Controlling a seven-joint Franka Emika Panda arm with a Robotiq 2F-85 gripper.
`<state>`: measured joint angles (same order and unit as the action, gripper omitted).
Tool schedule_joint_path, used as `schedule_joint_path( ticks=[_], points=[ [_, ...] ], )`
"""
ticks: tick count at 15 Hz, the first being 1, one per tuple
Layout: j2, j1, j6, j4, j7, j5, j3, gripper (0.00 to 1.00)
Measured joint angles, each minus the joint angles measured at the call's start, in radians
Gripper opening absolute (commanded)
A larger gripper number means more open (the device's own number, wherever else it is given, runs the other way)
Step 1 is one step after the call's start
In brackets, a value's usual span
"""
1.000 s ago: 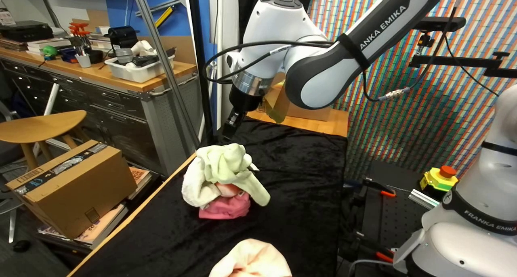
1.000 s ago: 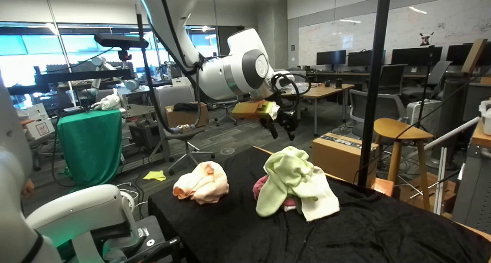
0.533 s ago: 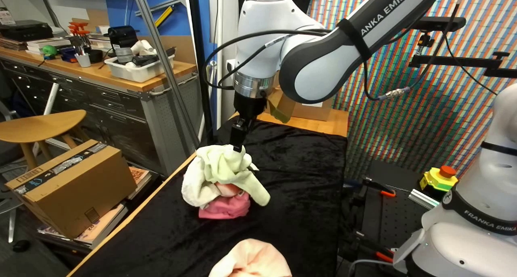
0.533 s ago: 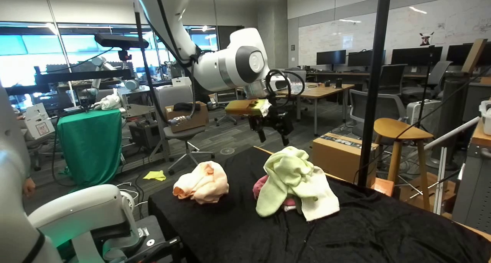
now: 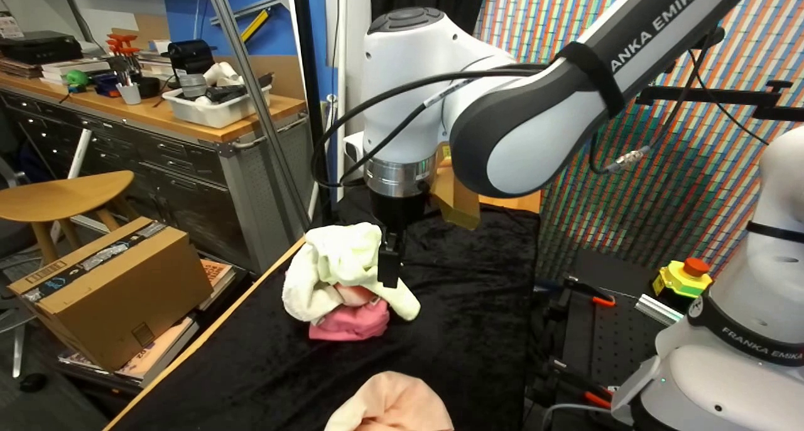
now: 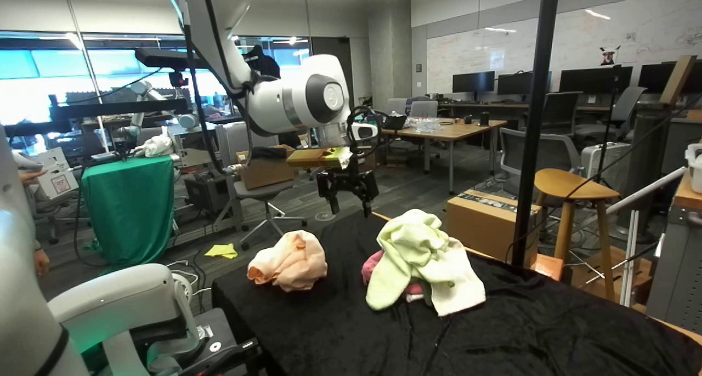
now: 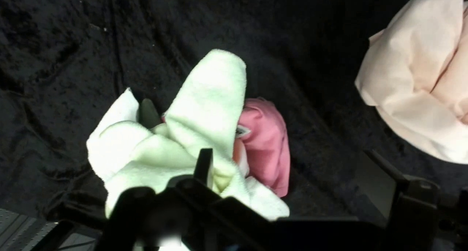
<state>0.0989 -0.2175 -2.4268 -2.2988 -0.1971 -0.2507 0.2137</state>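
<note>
1. The pale green towel [image 6: 404,255] is nearest me — crumpled up, low and just right of the middle in an exterior view.
2. My gripper [image 6: 351,207] hangs near it, around the middle, jaws wide apart.
3. A pink cloth [image 7: 266,145] peeks out from under the towel.
4. A peach cloth [image 7: 413,82] sits at the wrist view's upper right.
5. Black cloth [image 6: 521,335] lies under them.

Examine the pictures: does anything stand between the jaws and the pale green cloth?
Nothing visible does: in an exterior view, only air separates the open, empty jaws from the pale green cloth. The pink cloth pokes out from beneath it, and the peach cloth lies apart, so neither blocks the way.
</note>
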Motion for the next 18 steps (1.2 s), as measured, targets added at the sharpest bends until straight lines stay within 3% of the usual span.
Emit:
schedule_joint_path(
  ticks=[9,18],
  points=[
    [0.147,-0.140,0.012,0.034,-0.118,0.010,0.057,1.00],
    [0.300,-0.186,0.009,0.169,-0.086,0.206,0.088,1.00]
  ],
)
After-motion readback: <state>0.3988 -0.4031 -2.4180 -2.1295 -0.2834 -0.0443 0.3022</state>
